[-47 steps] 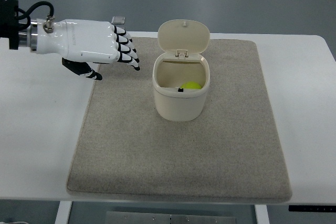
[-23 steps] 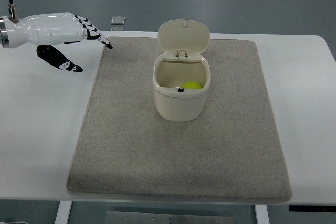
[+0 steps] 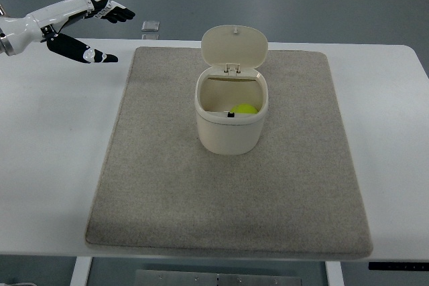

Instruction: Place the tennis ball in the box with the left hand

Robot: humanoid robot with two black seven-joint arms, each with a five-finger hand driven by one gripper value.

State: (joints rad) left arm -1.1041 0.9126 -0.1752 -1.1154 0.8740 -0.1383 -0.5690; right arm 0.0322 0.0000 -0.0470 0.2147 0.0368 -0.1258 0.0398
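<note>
Over the last second we see the left hand (image 3: 80, 28) pull back from just left of the box (image 3: 231, 117) to the far upper-left corner of the view, well clear of the box and off the mat (image 3: 228, 199) entirely. It has also rolled, so that the palm now faces sideways rather than down. The tennis ball (image 3: 244, 108) has not moved: it lies inside the box, low against the right wall, with the hinged lid (image 3: 234, 45) standing open behind it. From this we judge the placing done and the arm simply retreating; nothing remains but perhaps to finish the withdrawal. The left hand is released, its fingers (image 3: 114, 13) stretched out straight and the thumb splayed below them, and it carries nothing. The forearm enters from the left edge, tilted slightly upward toward the fingertips. The right arm does not show. A small grey object (image 3: 151, 25) shows beyond the far edge of the table, left of the box lid.
</note>
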